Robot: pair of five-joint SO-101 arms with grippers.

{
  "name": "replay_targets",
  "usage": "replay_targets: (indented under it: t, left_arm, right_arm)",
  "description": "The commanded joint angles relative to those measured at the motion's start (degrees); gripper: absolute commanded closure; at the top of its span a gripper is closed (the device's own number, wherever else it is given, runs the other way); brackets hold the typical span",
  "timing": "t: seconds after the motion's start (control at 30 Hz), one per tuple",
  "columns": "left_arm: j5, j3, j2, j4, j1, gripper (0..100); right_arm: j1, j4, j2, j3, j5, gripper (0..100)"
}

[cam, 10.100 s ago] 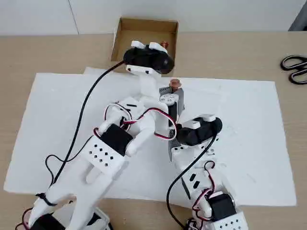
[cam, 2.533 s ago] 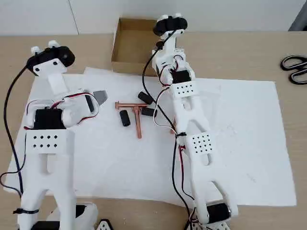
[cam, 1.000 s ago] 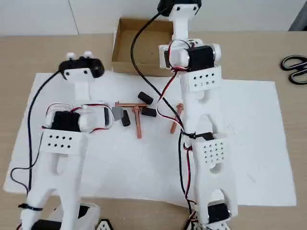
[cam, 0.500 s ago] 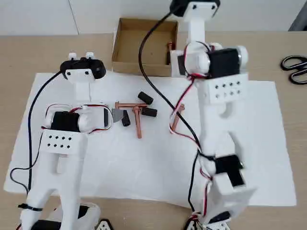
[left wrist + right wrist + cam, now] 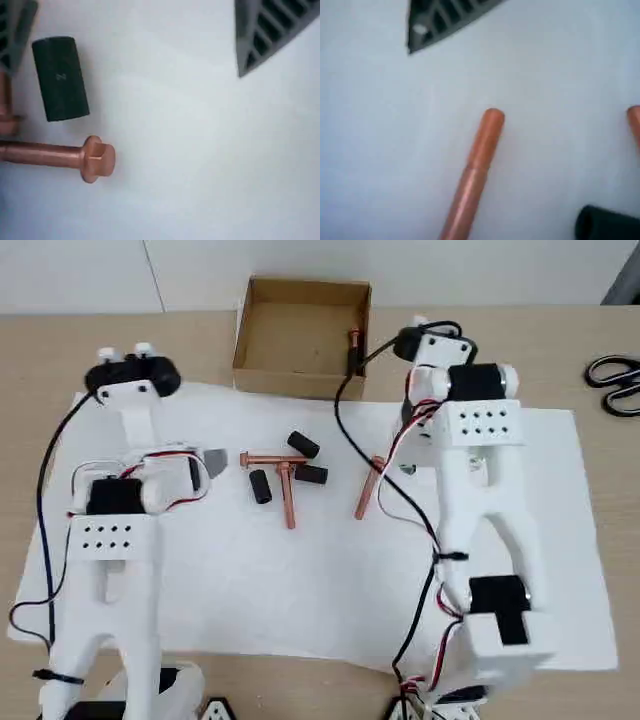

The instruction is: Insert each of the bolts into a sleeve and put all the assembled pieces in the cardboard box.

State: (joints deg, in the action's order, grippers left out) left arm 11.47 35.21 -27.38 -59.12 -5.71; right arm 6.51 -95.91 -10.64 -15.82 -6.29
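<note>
The left gripper (image 5: 214,462) has its jaws spread wide with nothing held. Whether the right gripper (image 5: 405,466) is open or closed I cannot tell, tucked as it is under its own arm.

Looking down over the table, a copper bolt (image 5: 272,458) lies just ahead of the left jaws on the white sheet (image 5: 520,540), its head toward them. A second bolt (image 5: 288,496) meets its far end at a right angle. The nearest sleeve (image 5: 260,486) lies a little past the jaws, and two more sleeves (image 5: 303,445) lie farther out. A third bolt (image 5: 368,487) lies slanted just beside the right gripper. Well beyond both grippers, the cardboard box (image 5: 241,335) holds one assembled piece (image 5: 352,352) against the wall on the right arm's side.

From the left wrist, the nearest sleeve (image 5: 60,78) lies close by one jaw, with the copper bolt (image 5: 55,155) near it, head pointing into the open gap.

From the right wrist, the third bolt (image 5: 477,165) lies with its plain tip toward the gripper, apart from it. A black sleeve (image 5: 605,222) sits farther off.
</note>
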Motion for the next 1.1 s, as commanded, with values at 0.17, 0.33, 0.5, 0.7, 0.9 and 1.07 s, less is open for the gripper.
replay_targets:
  t: [0.17,0.33,0.5,0.7,0.9,1.07]
  left_arm:
    - [0.0,1.6,-1.5,4.7,1.7,73]
    - [0.0,5.0,-1.7,5.5,1.7,73]
    - [-0.1,5.6,-1.5,4.0,1.6,73]
    - [0.0,4.9,-1.7,3.7,1.3,73]
    - [0.2,4.8,-1.8,3.8,-2.2,73]
    - [4.7,4.9,-1.8,3.9,-9.8,73]
  right_arm:
    - [5.8,2.4,-11.5,-1.9,6.2,76.6]
    - [13.2,2.5,-11.6,-7.7,6.2,76.6]
    - [17.8,4.7,-12.1,-12.6,5.9,76.8]
    - [18.9,11.4,-12.1,-12.6,-4.1,76.8]
    - [24.0,14.5,-12.6,-12.6,-6.2,76.8]
    - [28.5,18.1,-17.5,-12.7,-6.8,76.8]
